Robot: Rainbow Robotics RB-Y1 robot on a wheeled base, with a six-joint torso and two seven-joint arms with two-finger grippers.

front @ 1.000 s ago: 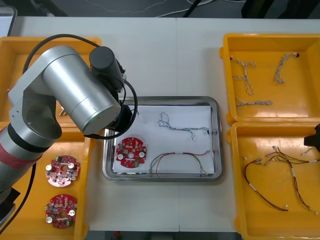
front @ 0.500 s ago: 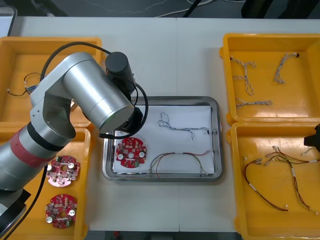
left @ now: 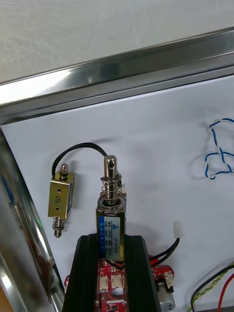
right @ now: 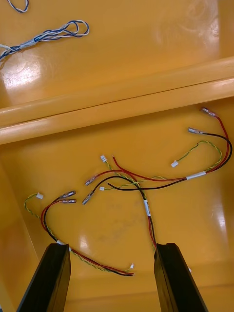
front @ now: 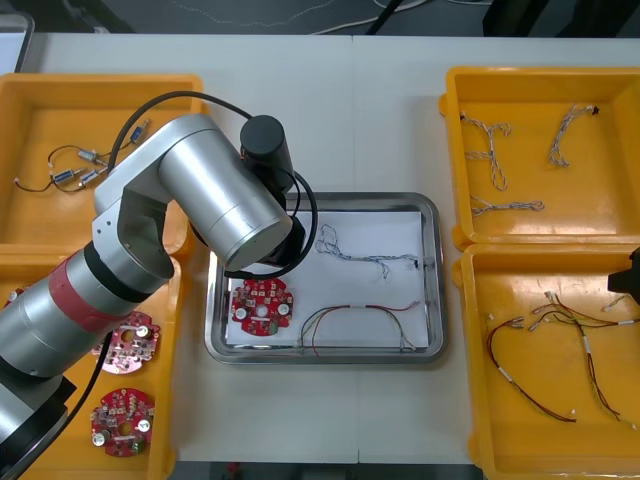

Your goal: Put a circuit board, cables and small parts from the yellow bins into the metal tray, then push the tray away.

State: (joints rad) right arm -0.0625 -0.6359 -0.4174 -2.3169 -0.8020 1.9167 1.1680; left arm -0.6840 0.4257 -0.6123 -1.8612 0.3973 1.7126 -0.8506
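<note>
Metal tray (front: 432,280), white inside, sits mid-tabletop (front: 330,120) between the yellow bins. Left pincer (left: 111,240) is over the tray's far left corner, pinching a small metal part (left: 111,214) level, with a blue label on its body and a spring and pin at one end. A black wire (left: 78,145) loops behind it from a second small metal part (left: 61,197) just beside it, over the white lining; can't tell if that one rests or hangs. In the tray: red circuit board (front: 262,305) at near left, blue and white cable (front: 365,258) toward the far side, red and yellow cable (front: 360,318) along the near side. Right pincer (right: 111,248) is spread, holding nothing, above the red and yellow cables (right: 146,178) in the near right bin (right: 204,214).
</note>
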